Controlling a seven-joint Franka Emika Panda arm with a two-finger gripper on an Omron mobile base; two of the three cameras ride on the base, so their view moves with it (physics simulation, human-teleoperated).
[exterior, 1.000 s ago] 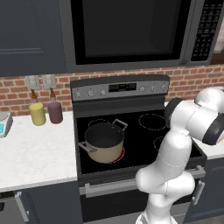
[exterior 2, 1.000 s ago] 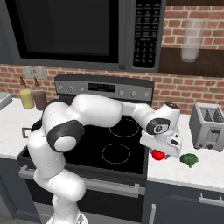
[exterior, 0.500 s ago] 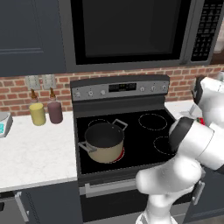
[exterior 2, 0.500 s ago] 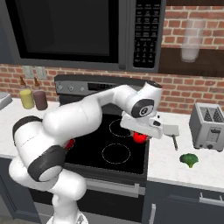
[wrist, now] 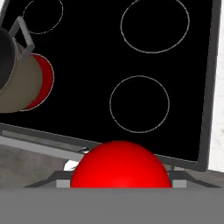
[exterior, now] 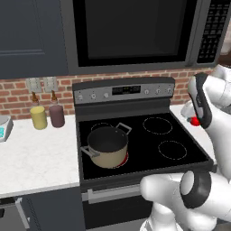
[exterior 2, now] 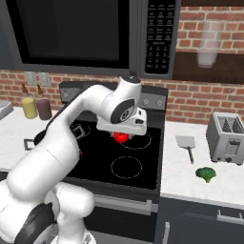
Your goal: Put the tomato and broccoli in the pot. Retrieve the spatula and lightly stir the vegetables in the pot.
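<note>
A: Where is the gripper (exterior 2: 122,137) sitting relative to the stove (exterior 2: 102,164)?

B: It is hanging above the stove's black glass top, over the back right burner ring as seen from the right base view. The tomato (exterior 2: 121,137) is showing red right under the hand, and in the hand view it is bulging up large between the fingers, so the jaws are standing fairly wide and clamping the tomato.

A: And the pot (exterior: 107,146)?

B: It is sitting on the stove's front left burner, which is glowing red beneath it. Its dark inside is looking empty from the left base view. In the hand view the pot (wrist: 17,78) is lying off at the left edge, well apart from the tomato (wrist: 120,166).

A: The other vegetable?

B: The broccoli (exterior 2: 206,174) is lying on the white counter to the right of the stove, near the counter's front edge. The spatula (exterior 2: 187,145) is resting flat on that same counter, between the stove and the toaster (exterior 2: 228,138), blade pointing toward the brick wall.

A: Anything left of the stove?

B: A yellow jar (exterior: 39,117) and a dark purple jar (exterior: 57,115) are standing side by side at the wall.
</note>
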